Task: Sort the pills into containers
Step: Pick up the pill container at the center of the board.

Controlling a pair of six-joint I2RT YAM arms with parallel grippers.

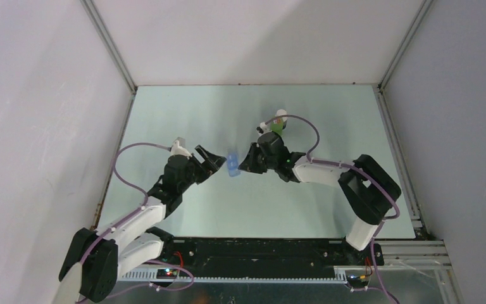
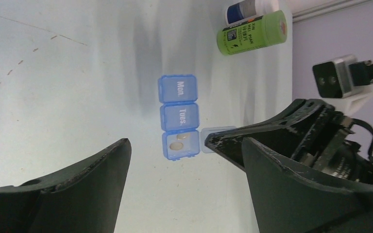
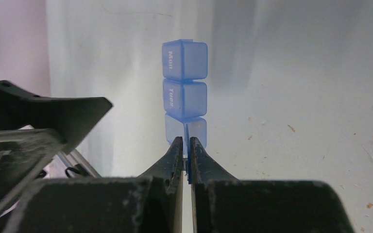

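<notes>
Pale green table [image 1: 183, 120] carried the blue three-cell plastic pill box [image 2: 178, 116] between both arms, long axis running roughly away from their bases. The right pincer [image 3: 186, 145] pinched its end cell's open lid [image 2: 218, 137], while the left pincer [image 1: 215, 161] gaped wide just beside it.

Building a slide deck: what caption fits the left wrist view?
Right end effector pinches the open lid of a blue pill box; pills lie inside.

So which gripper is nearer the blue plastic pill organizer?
Right: the right gripper pinches the open lid of the blue plastic pill organizer; the left gripper hangs open beside it.
</notes>
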